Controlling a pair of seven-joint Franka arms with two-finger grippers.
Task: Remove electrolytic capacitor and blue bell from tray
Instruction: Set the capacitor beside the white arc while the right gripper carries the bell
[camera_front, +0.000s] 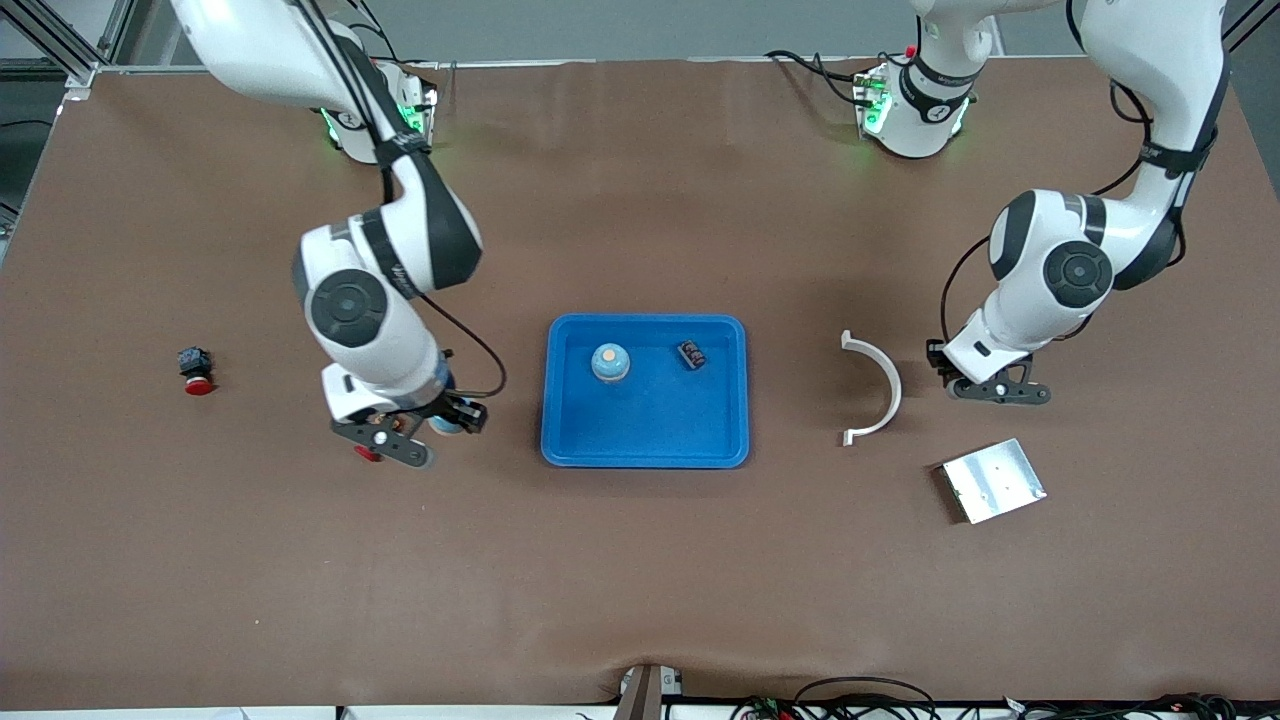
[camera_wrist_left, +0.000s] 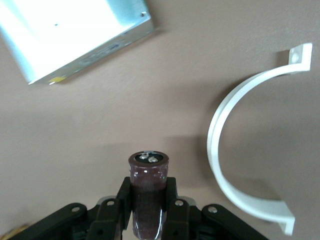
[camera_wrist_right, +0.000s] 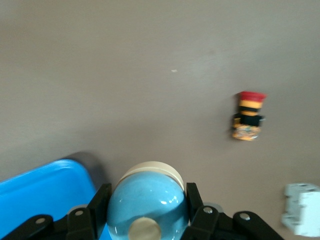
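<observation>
My right gripper (camera_front: 447, 420) is shut on a blue dome bell (camera_wrist_right: 145, 200) with a cream base. It hangs over the table beside the blue tray (camera_front: 560, 440), at the side toward the right arm's end. My left gripper (camera_front: 988, 386) is shut on a dark maroon capacitor (camera_wrist_left: 148, 192), a cylinder with two metal terminals on its end. It is over the table beside a white curved bracket (camera_front: 882, 388). In the front view the capacitor is hidden by the gripper. The tray holds a second blue bell (camera_front: 610, 362) and a small dark component (camera_front: 691, 354).
A square metal plate (camera_front: 993, 480) lies nearer the front camera than the left gripper. A red and black push button (camera_front: 196, 372) lies toward the right arm's end of the table. The right wrist view also shows a white boxy part (camera_wrist_right: 302, 216).
</observation>
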